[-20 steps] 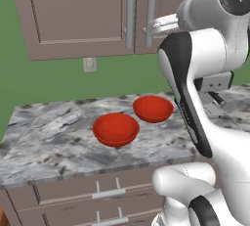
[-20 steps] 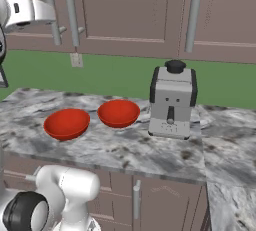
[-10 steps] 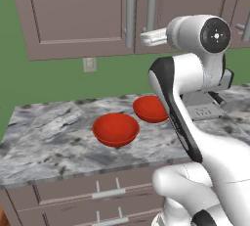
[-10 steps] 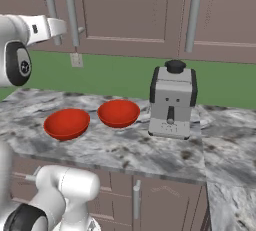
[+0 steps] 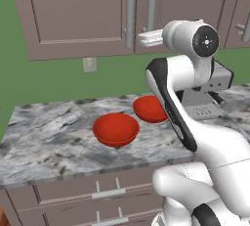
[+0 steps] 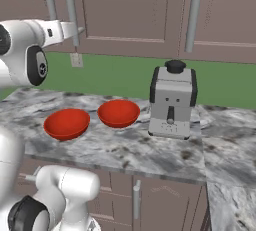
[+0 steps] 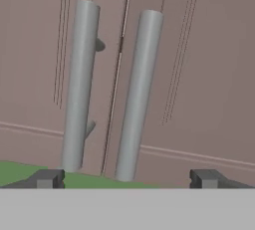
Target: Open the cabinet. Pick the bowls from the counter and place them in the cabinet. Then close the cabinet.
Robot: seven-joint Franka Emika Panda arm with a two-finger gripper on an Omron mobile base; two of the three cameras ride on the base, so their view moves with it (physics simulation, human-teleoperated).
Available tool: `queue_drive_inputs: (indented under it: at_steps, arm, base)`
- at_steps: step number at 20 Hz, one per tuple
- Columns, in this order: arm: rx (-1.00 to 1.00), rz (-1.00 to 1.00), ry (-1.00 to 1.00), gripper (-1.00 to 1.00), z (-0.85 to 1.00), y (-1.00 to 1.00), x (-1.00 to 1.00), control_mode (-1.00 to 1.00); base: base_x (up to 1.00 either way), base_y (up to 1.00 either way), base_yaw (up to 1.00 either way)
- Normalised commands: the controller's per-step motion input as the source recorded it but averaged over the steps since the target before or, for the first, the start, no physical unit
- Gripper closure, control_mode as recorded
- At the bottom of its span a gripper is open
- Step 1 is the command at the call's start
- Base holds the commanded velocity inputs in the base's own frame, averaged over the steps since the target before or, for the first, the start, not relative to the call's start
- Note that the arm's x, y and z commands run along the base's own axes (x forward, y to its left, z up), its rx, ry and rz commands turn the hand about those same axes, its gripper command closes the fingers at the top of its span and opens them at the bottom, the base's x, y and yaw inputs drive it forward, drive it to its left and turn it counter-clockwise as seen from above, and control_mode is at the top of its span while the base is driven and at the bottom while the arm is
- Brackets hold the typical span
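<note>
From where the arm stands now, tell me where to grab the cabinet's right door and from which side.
Grip the right bar handle on the cabinet, around its lower half. It is a long, upright round bar standing off the door, so come straight at the door front with one finger on each side. The pincer is open, facing it, roughly centred below both handles.

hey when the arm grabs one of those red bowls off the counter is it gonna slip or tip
The nearer glossy red round bowl looks hard and rigid, so it should keep its shape. Its shiny curved wall may slip between the fingers. Wide and shallow, resting upright on the grey-and-white marbled stone counter, it seems unlikely to tip, though a push might slide it.
</note>
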Motion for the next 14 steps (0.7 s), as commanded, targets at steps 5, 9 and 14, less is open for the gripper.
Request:
queue_drive_inputs:
  at_steps: [5, 9, 14]
  arm:
    - [0.0, 0.0, 0.0, -1.0, -0.05, 0.0, 0.66, -1.0]
    - [0.0, 0.0, 0.0, -1.0, -0.07, 0.0, 0.72, -1.0]
    - [0.0, 0.0, 0.0, -1.0, -0.09, 0.0, 0.72, -1.0]
  base:
    - [0.0, 0.0, 0.0]
    - [0.0, 0.0, 0.0]
    - [0.0, 0.0, 0.0]
